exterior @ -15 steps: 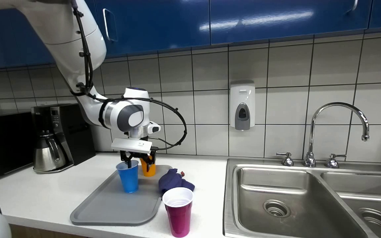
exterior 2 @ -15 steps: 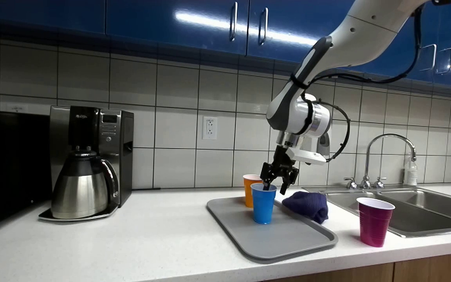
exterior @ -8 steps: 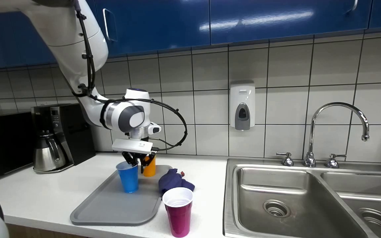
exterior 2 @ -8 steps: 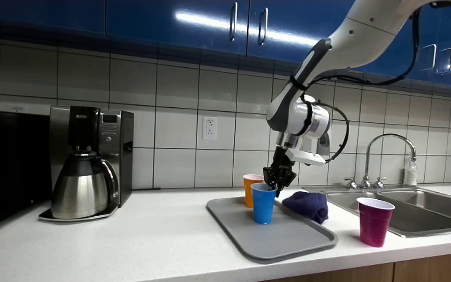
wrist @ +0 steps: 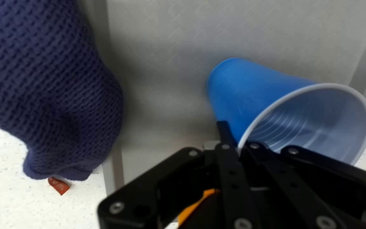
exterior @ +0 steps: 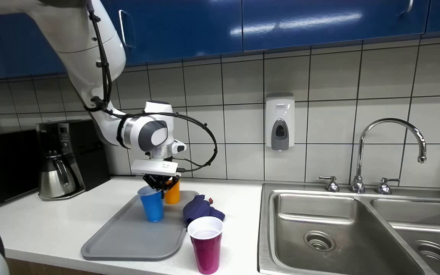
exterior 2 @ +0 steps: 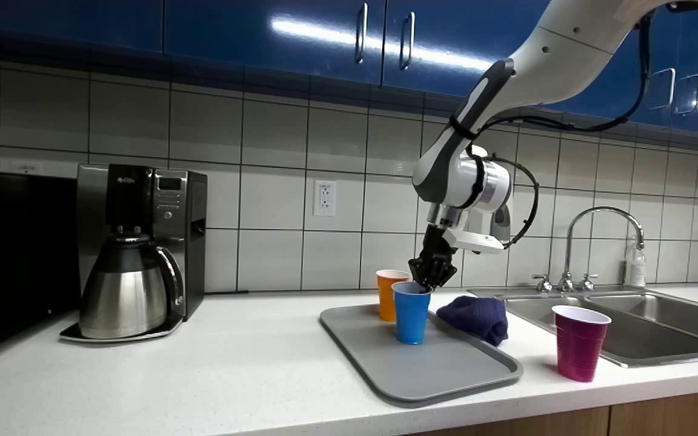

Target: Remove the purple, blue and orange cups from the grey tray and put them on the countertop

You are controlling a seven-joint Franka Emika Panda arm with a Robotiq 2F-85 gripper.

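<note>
My gripper (wrist: 238,147) is shut on the rim of the blue cup (wrist: 246,86), with one finger outside the wall and the other inside the mouth. In an exterior view, the blue cup (exterior: 152,208) leans slightly, its base at the grey tray (exterior: 128,244); whether it touches cannot be told. Behind it the orange cup (exterior 2: 387,303) stands upright on the tray's far part. Only an orange sliver of the orange cup (wrist: 190,204) shows between the gripper's links in the wrist view. The purple cup (exterior 2: 579,348) stands upright on the countertop (exterior 2: 234,369), off the tray.
A crumpled navy cloth (wrist: 49,89) lies along the tray's sink-side edge, with a small red wrapper (wrist: 58,185) by it. A steel sink (exterior: 319,221) with a faucet (exterior: 361,152) lies beyond the purple cup. On the opposite side stands a coffee maker (exterior 2: 137,260).
The jaws have come together on the blue cup's rim. The blue cup has shifted a little toward the cloth and tipped slightly. The orange and purple cups have stayed put.
</note>
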